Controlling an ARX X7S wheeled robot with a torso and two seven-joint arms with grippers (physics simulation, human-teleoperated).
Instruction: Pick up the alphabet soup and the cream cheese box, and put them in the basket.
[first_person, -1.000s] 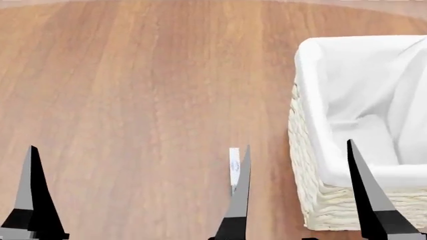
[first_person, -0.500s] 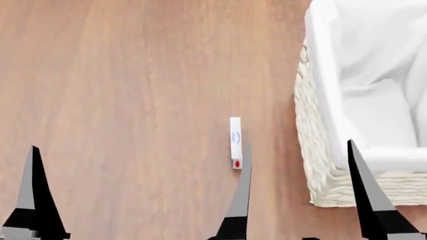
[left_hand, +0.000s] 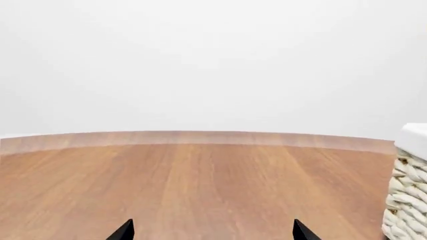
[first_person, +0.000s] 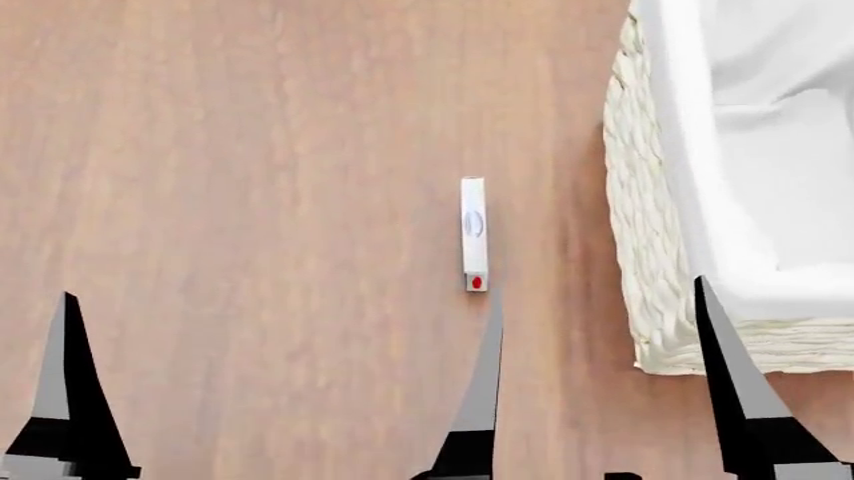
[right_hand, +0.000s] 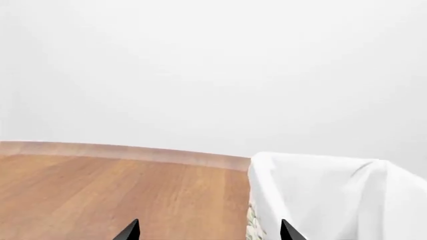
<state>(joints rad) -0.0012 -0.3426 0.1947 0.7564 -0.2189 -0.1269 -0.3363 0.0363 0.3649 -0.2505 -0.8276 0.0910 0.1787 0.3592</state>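
Head view has dropped w/ the cream cheese box (first_person: 473, 234) now fully clear on the counter (first_person: 240, 200), just left of the basket (first_person: 638, 230), soup not in view, both claws spread & empty, so box grab looks next.

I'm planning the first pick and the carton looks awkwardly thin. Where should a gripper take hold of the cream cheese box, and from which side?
Probably from straight above, fingers closing across the narrow width of the cream cheese box near its middle. It lies on the table as a long slim strip, apart from the basket, so both long sides are free.
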